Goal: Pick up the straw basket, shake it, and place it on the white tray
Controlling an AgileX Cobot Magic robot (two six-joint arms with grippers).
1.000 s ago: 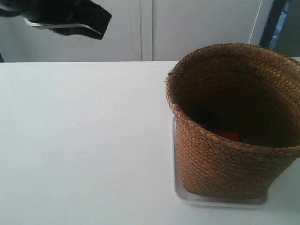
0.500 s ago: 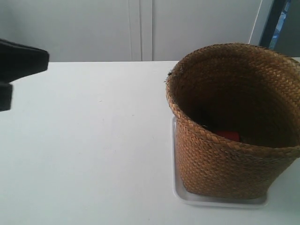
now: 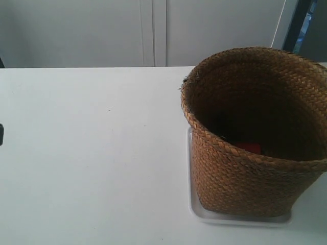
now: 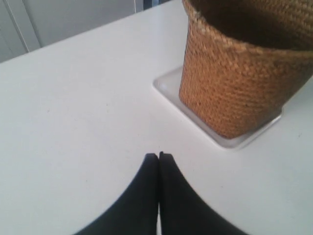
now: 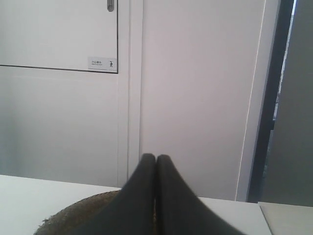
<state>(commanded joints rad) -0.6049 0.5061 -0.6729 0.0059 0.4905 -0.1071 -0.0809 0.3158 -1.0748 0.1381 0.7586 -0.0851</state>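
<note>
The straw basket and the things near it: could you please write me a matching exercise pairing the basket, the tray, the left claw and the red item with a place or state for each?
Things
1. basket
2. tray
3. left claw
4. red item

Places or states
A. shut, over the bare table, apart from everything else
B. lying at the bottom, inside the woven walls
C. standing upright on the white plastic
D. lying flat on the table, mostly covered, only its rim showing

Pairs: 1-C, 2-D, 3-A, 4-B
</note>
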